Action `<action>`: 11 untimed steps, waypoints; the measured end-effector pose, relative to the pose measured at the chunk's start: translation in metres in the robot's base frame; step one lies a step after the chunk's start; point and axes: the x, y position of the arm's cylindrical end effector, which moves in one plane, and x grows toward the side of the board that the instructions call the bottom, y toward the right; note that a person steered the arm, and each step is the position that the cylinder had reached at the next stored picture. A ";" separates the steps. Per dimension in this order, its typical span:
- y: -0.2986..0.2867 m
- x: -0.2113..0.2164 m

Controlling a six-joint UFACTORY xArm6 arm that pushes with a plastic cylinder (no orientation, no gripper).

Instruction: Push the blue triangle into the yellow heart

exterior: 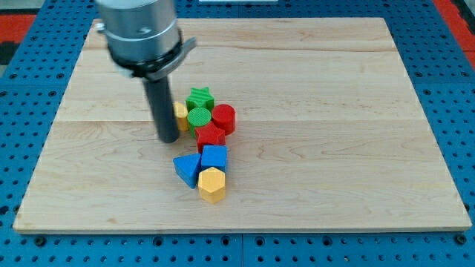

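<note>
My tip (168, 139) sits mid-frame, touching the half-hidden yellow heart (181, 116). The blue triangle (187, 167) lies below and slightly right, near the desk's (334, 185) lower centre. No pincer here, only a rod. I'd circle underneath, then push upward.

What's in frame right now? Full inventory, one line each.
star block: 1, green, top of cluster
round block: 1, green, below the star
cylinder: 1, red, cluster's right
red star-like block: 1, red, cluster's middle
yellow block: 1, yellow, partly hidden behind rod, shape unclear
blue triangle: 1, blue, lower left
blue block: 1, blue, beside the triangle
hexagon block: 1, yellow, cluster's bottom
board: 1, light wood
pegboard: 1, blue, around board
my tip: 1, dark rod, left of cluster
</note>
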 end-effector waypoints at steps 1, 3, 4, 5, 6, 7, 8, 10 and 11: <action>-0.032 0.067; 0.030 0.132; 0.102 0.125; 0.108 0.097; 0.053 0.072; 0.029 0.057; 0.010 0.081; -0.022 0.038; 0.004 0.011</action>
